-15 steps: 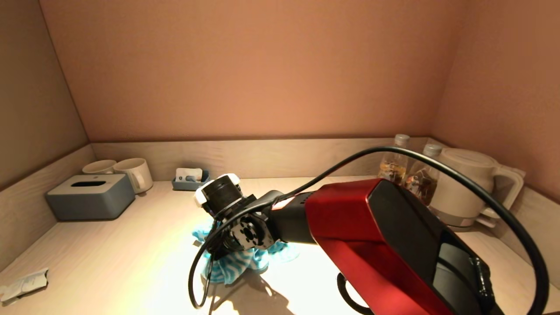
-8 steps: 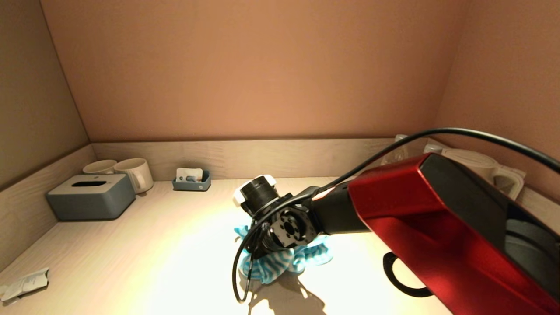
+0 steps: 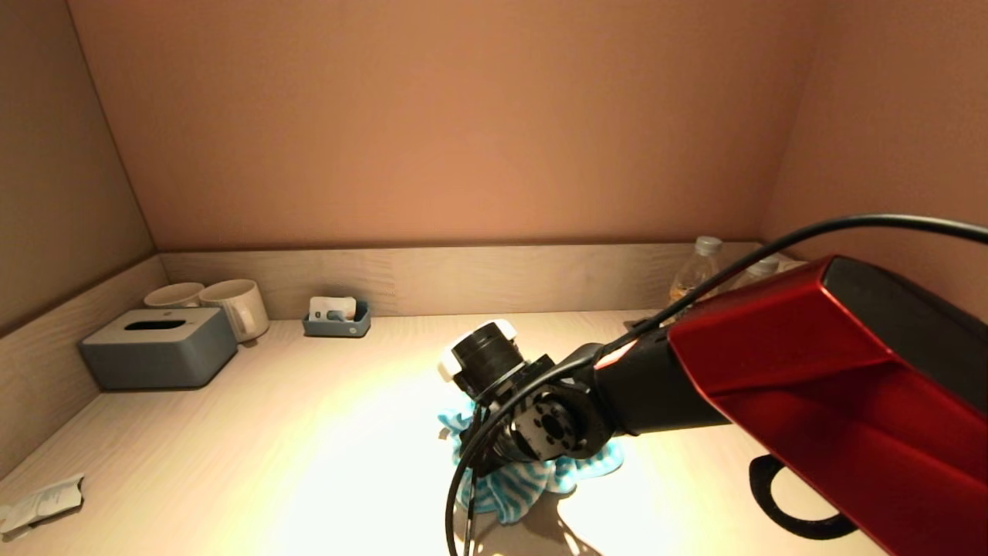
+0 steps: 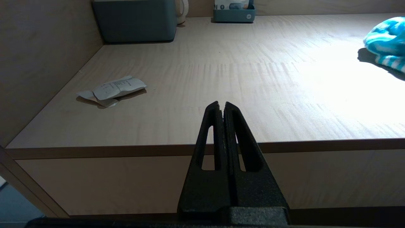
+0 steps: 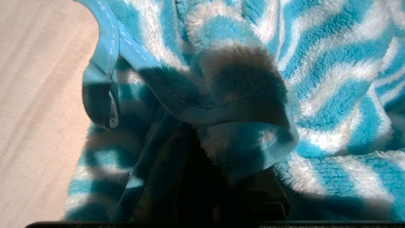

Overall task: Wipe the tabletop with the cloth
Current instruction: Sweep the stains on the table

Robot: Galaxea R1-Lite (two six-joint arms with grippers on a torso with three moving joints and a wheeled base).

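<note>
A blue-and-white striped cloth (image 3: 515,488) lies bunched on the pale wooden tabletop (image 3: 255,432), near its middle front. My right gripper (image 3: 498,455) presses down into it from above and is shut on the cloth. In the right wrist view the cloth (image 5: 316,63) fills the picture and hides the fingers. The cloth also shows at the far edge of the left wrist view (image 4: 386,44). My left gripper (image 4: 221,106) is shut and empty. It hangs parked in front of and below the table's front edge.
A grey tissue box (image 3: 158,347) and two mugs (image 3: 235,305) stand at the back left. A small blue tray (image 3: 336,318) sits against the back ledge, and a bottle (image 3: 695,278) at the back right. Crumpled paper (image 3: 42,498) lies at the front left.
My right arm has dragged the cloth to the right across the tabletop. The left arm has not moved.
</note>
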